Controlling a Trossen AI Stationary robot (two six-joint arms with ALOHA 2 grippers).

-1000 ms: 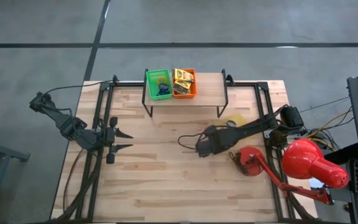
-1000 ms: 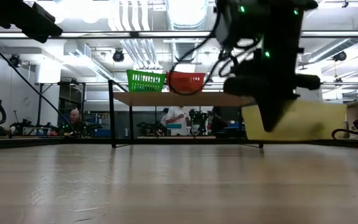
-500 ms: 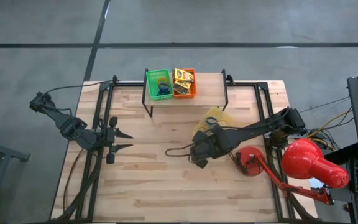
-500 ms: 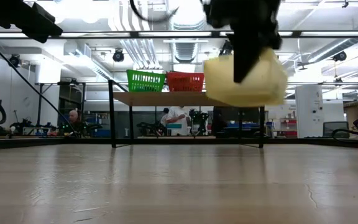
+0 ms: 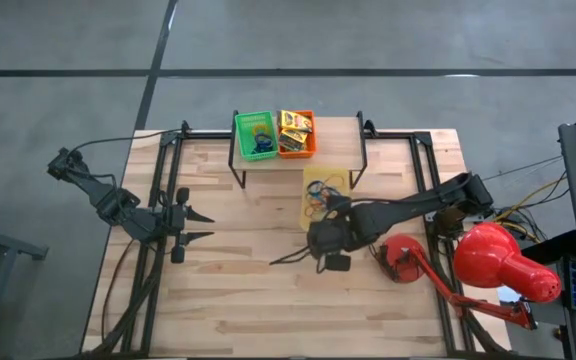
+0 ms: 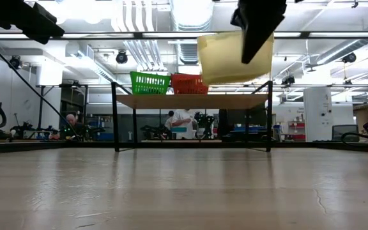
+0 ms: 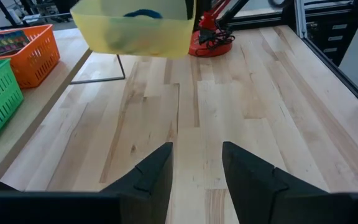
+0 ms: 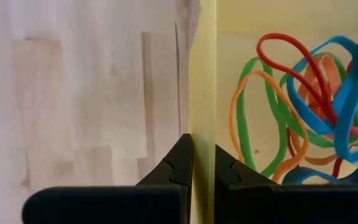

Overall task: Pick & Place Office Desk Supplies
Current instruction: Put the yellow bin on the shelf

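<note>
Right gripper (image 8: 199, 171) pinched tight on the wall of the yellow tray (image 5: 318, 187), held aloft near the shelf (image 5: 338, 140), tangled rubber bands (image 8: 309, 118) inside. Best kept level and set down gently beside the orange tray (image 5: 296, 133) so nothing spills; left gripper (image 7: 196, 174) waits part-open and empty at the table's left edge

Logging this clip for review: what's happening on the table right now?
The right pincer is shut on the wall of a yellow tray holding a tangle of rubber bands, carrying it above the table near the shelf. A green tray and an orange tray already sit on that shelf. The left pincer waits open at the table's left side.
</note>
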